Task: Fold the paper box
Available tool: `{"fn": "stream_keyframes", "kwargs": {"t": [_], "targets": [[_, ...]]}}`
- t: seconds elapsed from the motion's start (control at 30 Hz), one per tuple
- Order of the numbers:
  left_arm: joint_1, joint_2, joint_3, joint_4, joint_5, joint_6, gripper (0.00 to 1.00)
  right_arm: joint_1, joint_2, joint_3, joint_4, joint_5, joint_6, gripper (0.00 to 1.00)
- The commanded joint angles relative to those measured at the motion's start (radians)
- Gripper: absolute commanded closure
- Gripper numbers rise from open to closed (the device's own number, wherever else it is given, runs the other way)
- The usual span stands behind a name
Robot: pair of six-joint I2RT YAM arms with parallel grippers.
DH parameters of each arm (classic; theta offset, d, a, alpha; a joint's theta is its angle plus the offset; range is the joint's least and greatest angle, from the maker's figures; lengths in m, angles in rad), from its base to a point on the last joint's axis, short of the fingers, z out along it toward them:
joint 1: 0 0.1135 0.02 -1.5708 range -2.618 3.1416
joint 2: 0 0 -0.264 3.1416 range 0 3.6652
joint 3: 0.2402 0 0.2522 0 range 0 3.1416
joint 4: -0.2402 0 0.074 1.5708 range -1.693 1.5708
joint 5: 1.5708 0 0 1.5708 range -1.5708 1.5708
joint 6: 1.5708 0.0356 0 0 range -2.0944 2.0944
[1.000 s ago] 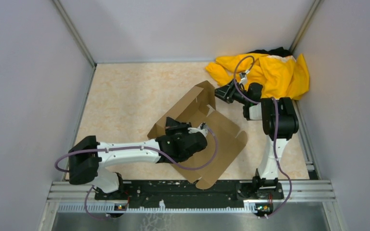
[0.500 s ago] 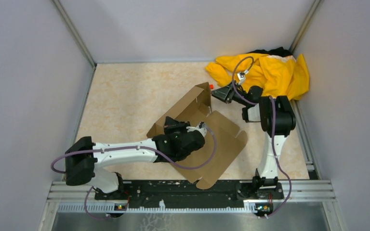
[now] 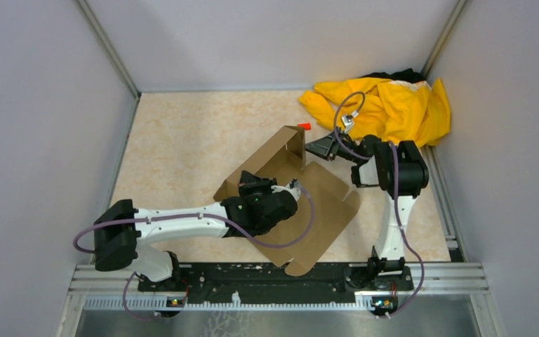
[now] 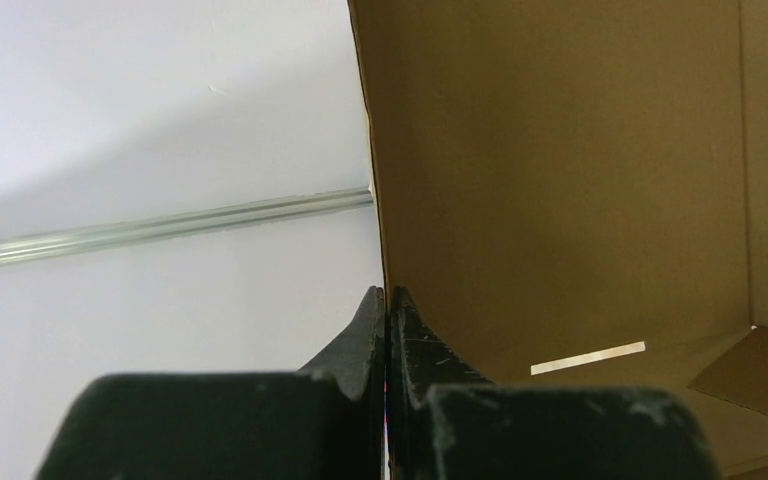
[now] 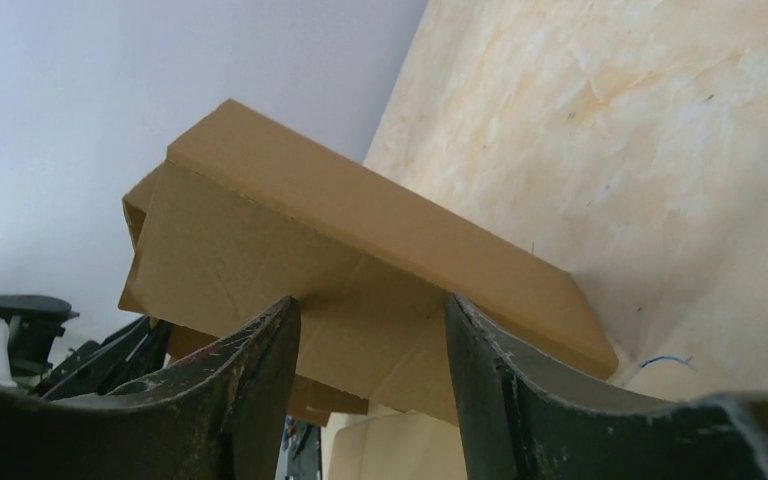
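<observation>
Left pincer point(image 4: 387, 296) nips thin brown wall of paper box point(image 4: 560, 180).

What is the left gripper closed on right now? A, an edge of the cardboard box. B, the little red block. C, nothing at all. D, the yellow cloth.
A: in the left wrist view the left gripper has its fingers pressed together on the thin edge of a raised wall of the paper box.
</observation>
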Motion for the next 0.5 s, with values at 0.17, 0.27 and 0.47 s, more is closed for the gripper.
{"fn": "stream_keyframes", "kwargs": {"t": [0.17, 0.27, 0.47], "targets": [[-0.002, 0.032, 0.003, -0.001, 0.051, 0.01, 1.0, 0.026, 0.041, -0.05, 0.227, -0.043, 0.037, 0.45], [-0.003, 0.041, 0.004, -0.004, 0.05, 0.011, 1.0, 0.037, 0.048, -0.045, 0.193, -0.043, 0.015, 0.46], [-0.016, 0.079, 0.011, -0.007, 0.048, 0.006, 1.0, 0.069, 0.024, -0.091, 0.141, 0.015, -0.034, 0.46]]}}
